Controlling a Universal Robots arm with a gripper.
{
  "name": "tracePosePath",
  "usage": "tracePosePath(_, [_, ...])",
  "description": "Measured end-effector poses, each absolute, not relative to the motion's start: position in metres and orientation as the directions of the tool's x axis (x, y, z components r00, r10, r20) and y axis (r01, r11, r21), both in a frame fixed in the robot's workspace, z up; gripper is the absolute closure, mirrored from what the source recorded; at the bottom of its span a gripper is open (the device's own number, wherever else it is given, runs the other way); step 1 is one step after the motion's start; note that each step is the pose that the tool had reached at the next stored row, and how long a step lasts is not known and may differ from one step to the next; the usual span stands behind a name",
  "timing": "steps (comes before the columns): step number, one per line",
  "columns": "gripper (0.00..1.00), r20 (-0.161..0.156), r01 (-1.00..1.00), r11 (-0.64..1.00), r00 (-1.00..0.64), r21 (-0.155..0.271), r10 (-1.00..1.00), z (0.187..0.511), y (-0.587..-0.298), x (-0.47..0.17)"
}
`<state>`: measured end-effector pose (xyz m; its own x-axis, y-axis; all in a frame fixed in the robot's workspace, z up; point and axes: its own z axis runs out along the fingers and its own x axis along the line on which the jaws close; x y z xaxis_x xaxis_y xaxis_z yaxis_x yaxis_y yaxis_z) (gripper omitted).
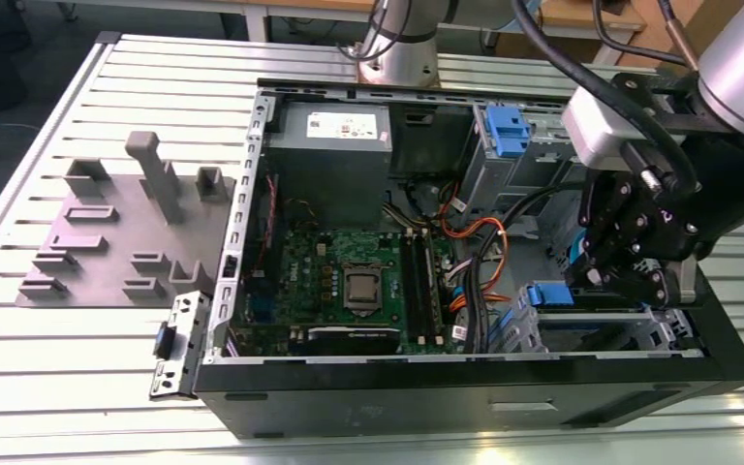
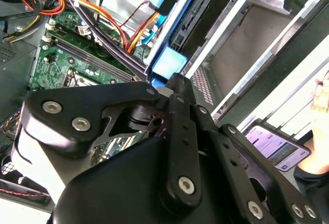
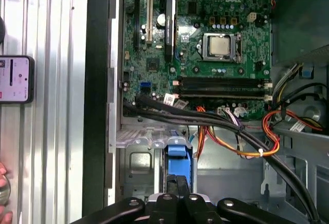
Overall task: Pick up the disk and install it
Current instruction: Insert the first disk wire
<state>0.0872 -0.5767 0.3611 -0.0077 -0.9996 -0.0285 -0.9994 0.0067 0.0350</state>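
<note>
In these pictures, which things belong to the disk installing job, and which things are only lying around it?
Job: the disk in its blue bracket, the hand right at it, the drive cage, the open computer case.
Lying about: the phone and the grey moulded tray on the slatted table.

Slatted aluminium work table (image 1: 62,387) with parallel grooves, grey floor (image 1: 16,107) past its edge at the exterior view's left, wood-topped benches (image 1: 294,5) on pale legs behind, even diffuse lighting.
</note>
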Motion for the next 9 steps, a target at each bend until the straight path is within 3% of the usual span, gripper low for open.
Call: tracePosePath(9, [0.89, -0.028, -0.999, 0.007, -0.008, 0.036, -1.000, 0.357, -0.577, 0.128])
